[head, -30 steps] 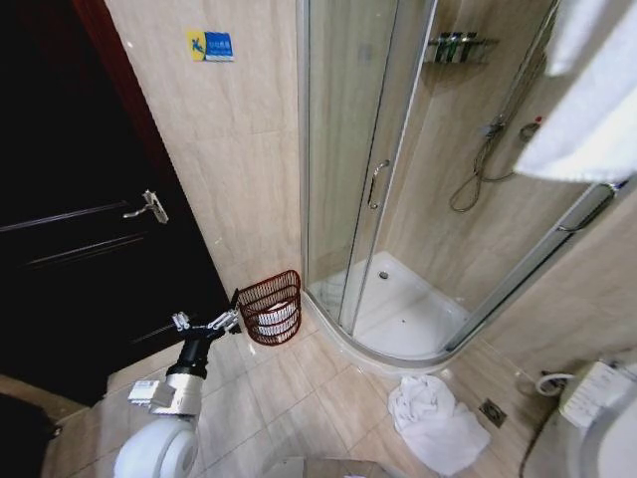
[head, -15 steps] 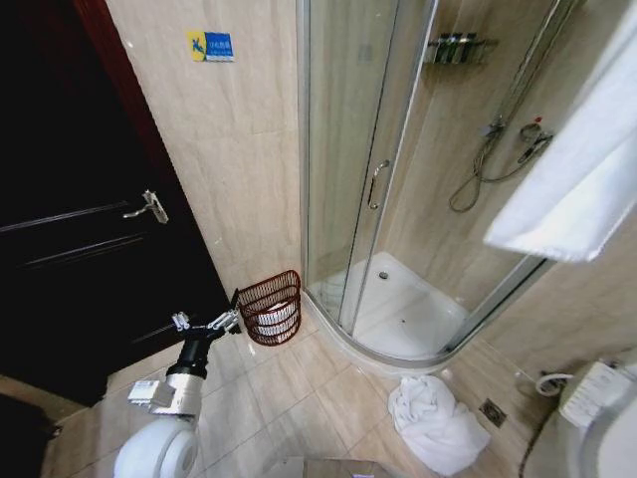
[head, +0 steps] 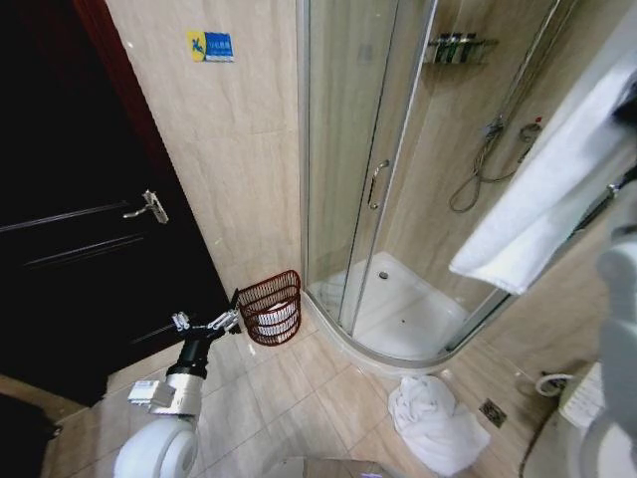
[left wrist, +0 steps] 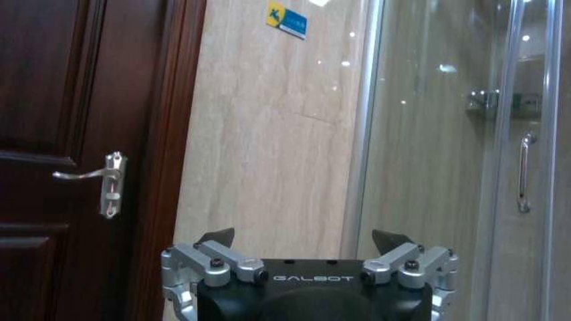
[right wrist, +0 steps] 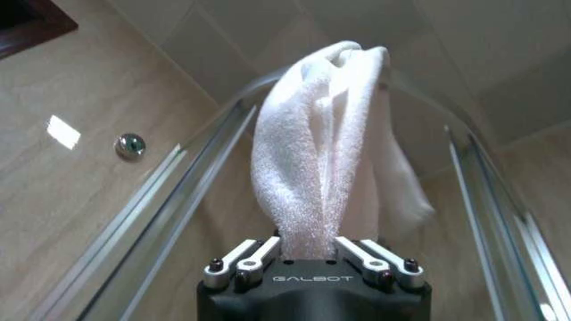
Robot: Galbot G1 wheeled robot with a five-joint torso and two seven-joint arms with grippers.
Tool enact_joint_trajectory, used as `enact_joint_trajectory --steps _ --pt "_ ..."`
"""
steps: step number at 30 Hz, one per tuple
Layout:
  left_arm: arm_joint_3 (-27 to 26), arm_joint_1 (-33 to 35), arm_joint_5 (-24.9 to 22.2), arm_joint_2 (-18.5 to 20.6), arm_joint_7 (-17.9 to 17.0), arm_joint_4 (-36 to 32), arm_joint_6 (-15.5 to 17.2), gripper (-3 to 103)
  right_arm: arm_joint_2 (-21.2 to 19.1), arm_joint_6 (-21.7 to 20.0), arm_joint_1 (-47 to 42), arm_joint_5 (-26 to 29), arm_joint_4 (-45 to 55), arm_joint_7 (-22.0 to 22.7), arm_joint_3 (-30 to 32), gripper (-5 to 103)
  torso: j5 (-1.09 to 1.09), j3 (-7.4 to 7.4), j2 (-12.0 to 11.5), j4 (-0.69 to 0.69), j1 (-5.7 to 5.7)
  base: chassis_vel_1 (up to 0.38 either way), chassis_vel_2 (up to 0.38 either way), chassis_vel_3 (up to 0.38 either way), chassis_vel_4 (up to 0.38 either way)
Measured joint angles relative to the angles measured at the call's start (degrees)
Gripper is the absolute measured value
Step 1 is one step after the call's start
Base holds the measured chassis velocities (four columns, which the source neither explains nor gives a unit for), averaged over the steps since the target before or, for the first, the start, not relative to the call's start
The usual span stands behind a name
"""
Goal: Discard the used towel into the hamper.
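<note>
The used towel (head: pixel 542 199), white and long, hangs in the air at the upper right of the head view, in front of the shower glass. My right gripper (right wrist: pixel 308 249) is shut on its bunched end (right wrist: pixel 312 167). The hamper (head: pixel 270 307), a dark reddish-brown openwork basket with something white inside, stands on the floor by the wall beside the shower. My left gripper (head: pixel 214 324) is held low just left of the hamper; its fingers (left wrist: pixel 218 235) stand open with nothing between them.
A second white towel (head: pixel 435 420) lies crumpled on the floor tiles near the shower's curved base (head: pixel 398 351). A dark wooden door (head: pixel 70 229) with a lever handle is on the left. A white toilet (head: pixel 587 418) sits at the lower right.
The held towel has swung left and lower across the head view, and my right arm has come into view at the right edge. The left arm and hamper have not moved.
</note>
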Motion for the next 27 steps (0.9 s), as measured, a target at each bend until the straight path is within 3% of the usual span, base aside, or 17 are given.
enact_joint_trajectory --steps 12,27 --pt "0.0 0.0 0.0 0.0 0.0 0.0 0.0 100 11.5 10.2 -9.0 -9.1 -0.3 -1.0 0.1 12 0.00 0.01 0.0 0.00 0.01 0.000 0.000 0.000 0.000" --pt "0.0 0.0 0.0 0.0 0.0 0.0 0.0 100 18.6 21.1 -19.2 -15.8 -0.4 -1.2 0.7 12 0.01 0.00 0.0 0.01 0.01 0.000 0.000 0.000 0.000"
